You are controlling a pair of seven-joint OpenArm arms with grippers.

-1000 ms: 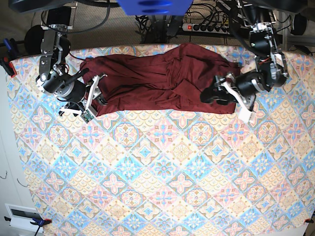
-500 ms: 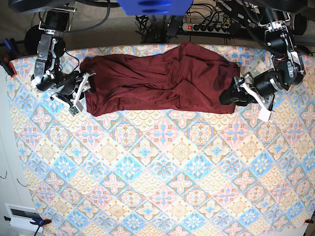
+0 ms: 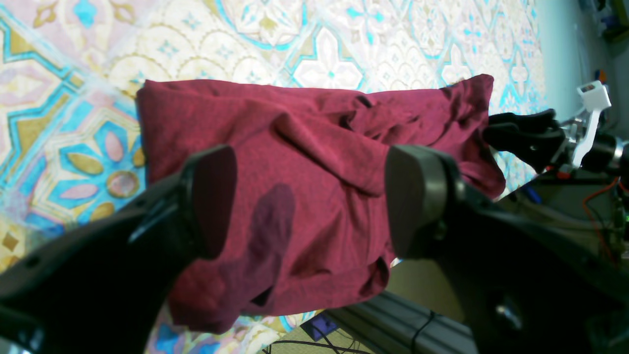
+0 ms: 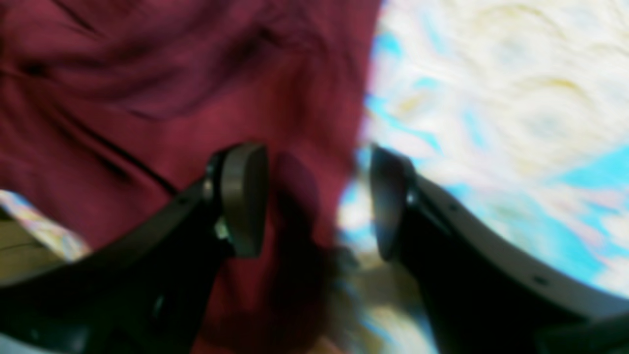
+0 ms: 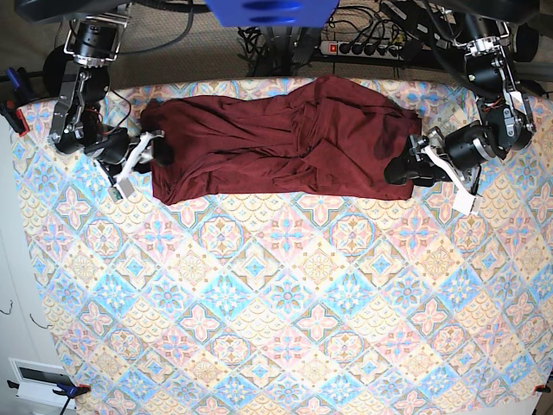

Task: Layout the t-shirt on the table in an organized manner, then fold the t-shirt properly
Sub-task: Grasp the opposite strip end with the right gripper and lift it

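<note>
The t-shirt is lying bunched and creased in a long band across the far part of the table, reaching close to the far edge. The left gripper is hovering at the garment's end on the base view's right, its jaws standing wide apart with only cloth showing between them and nothing pinched. The right gripper is sitting at the opposite end, just beside the fabric's edge; its wrist view is blurred, but the fingers appear to be spread open, straddling the maroon hem and the patterned cloth without gripping either.
</note>
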